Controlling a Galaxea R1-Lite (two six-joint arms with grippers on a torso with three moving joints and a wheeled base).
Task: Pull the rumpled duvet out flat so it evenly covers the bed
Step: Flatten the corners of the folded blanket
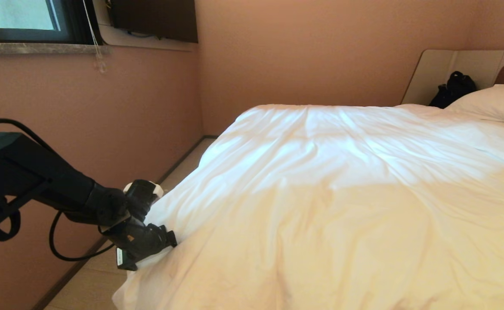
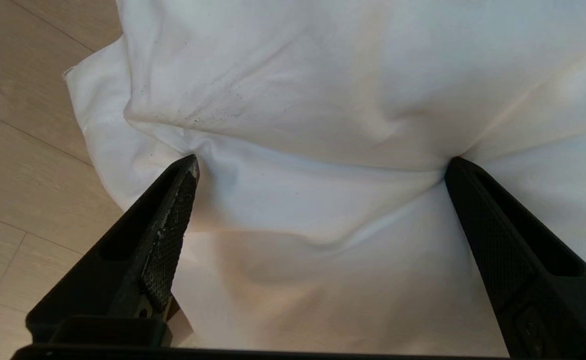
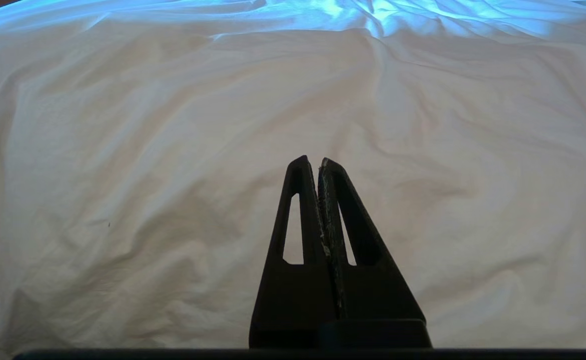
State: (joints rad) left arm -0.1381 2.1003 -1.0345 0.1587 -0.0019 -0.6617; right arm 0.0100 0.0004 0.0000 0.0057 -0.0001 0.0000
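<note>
Pink-brown walls are closing in a narrow strip of pale wood floor (image 1: 92, 275) beside the bed (image 1: 432, 73), whose beige headboard surround is showing at about two o'clock in the head view. The duvet (image 1: 342, 193) is lying puffed and creased over the whole mattress, its hem drooping toward the floor at seven o'clock. The left gripper (image 2: 320, 167) is pressing into that hanging edge with its jaws spread wide and released, both tips denting the cloth and a fat fold bulging between them, nothing clamped yet. To do this well, it should be closing on that fold, deep enough to catch filling, then drawing outward and low toward the wall side. Room there looks tight, so the pull is probably short. The right gripper (image 3: 319, 162) is hanging clenched and empty above the duvet
</note>
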